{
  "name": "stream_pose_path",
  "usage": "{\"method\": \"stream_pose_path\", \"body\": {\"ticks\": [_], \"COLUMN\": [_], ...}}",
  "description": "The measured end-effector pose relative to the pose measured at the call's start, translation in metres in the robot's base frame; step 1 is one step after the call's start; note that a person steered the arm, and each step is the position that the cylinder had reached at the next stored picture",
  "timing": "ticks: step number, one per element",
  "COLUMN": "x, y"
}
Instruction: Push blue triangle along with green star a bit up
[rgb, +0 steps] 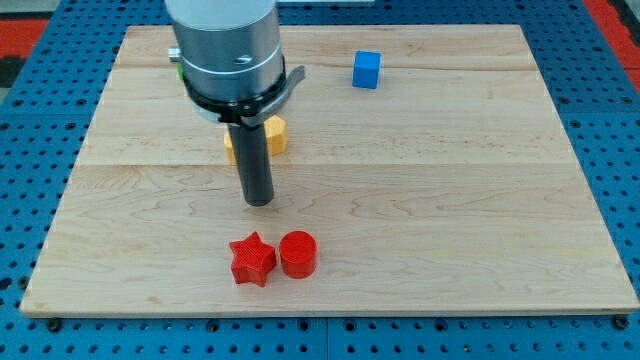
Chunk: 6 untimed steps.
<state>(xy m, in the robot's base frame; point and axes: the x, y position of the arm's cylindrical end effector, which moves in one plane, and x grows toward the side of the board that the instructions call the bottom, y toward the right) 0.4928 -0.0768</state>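
No pincer on this arm. It ends in a plain rod (254, 160), so there is nothing to spread or press together, and it holds nothing. The tip (259, 203) sits on the surface (450, 200) and touches no block.

Key relation: the targets are not where the tip can act on them.
- Blue triangle: not visible. It may be hidden behind the arm housing (225, 50), up-view of the tip.
- Green sliver (178, 72): peeks out at the housing's left edge, well up-view and slightly left of the tip. Probably the green star, but the shape can't be confirmed; most of it is covered.
- If the pair does sit there, the tip is on the down-view side of it. That's the correct side for an upward push, but the two are well apart.

Other blocks, all placed from the tip:
- Yellow block (272, 135): just up-view, partly behind the rod, shape unclear. It lies roughly on the line from the tip to the green sliver, so a straight run up would likely hit it first.
- Blue cube (367, 70): up-view and to the right, well apart. It's a cube, not the triangle.
- Red star (252, 259): down-view, near.
- Red cylinder (298, 254): down-view and slightly right, touching or nearly touching the red star.

Judgement: the push hasn't started. The tip probably needs to go left around the yellow block, then come in below the green sliver. The long axis of the pair can't be read from here.
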Motion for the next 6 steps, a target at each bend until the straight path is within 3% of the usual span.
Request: {"method": "stream_pose_path", "body": {"ticks": [1,3,4,6], "x": [-0.022,-0.027,-0.058,-0.118], "y": [-0.029,-0.12,-0.138,-0.069]}}
